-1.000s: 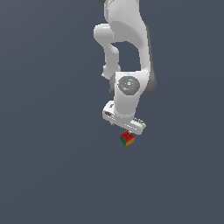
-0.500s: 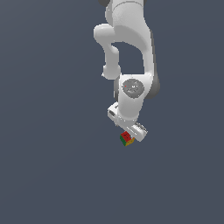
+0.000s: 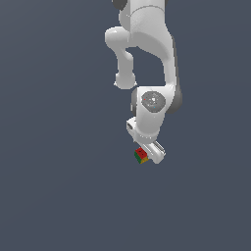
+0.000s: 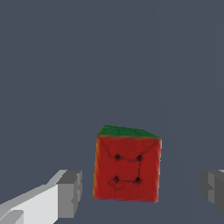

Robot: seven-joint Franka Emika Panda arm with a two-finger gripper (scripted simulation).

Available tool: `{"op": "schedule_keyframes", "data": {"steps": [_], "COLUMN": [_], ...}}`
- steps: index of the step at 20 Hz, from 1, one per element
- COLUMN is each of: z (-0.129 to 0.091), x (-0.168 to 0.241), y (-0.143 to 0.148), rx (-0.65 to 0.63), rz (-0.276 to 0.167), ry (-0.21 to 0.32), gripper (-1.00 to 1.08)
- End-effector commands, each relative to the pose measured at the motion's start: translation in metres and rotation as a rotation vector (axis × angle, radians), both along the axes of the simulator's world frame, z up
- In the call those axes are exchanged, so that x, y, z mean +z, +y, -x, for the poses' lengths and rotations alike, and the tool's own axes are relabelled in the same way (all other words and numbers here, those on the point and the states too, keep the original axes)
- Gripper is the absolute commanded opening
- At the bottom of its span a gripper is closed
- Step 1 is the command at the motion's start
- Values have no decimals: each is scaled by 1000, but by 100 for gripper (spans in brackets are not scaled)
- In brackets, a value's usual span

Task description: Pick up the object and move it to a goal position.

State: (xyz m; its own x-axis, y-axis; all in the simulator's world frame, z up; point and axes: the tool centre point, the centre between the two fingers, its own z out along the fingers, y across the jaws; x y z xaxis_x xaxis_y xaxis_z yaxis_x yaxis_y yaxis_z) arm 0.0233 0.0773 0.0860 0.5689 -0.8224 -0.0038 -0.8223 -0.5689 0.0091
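Observation:
The object is a small cube (image 3: 141,155) with red, green and yellow-orange faces, lying on the dark grey floor. In the wrist view the cube (image 4: 127,168) shows its red face with dark dots and a green face beyond it. My white gripper (image 3: 148,156) points down above the cube. In the wrist view the gripper (image 4: 142,191) is open, with one grey fingertip (image 4: 70,192) close to one side of the cube and the other fingertip (image 4: 214,190) farther off on the other side. Neither fingertip touches the cube.
The white arm (image 3: 147,59) rises above the gripper toward the top of the exterior view. A plain dark grey floor (image 3: 59,186) fills the rest of both views.
My gripper has come down and turned at the wrist, but is still above the cube. The cube has stayed in place.

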Motion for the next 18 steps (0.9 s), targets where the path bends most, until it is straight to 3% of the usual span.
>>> {"op": "schedule_keyframes", "data": {"steps": [1, 18], "z": [-2, -3], "x": [-1, -22], "y": [2, 5], "rx": [-38, -89], "rz": [-1, -2], "ry": [-4, -9], "gripper": [100, 100]}}
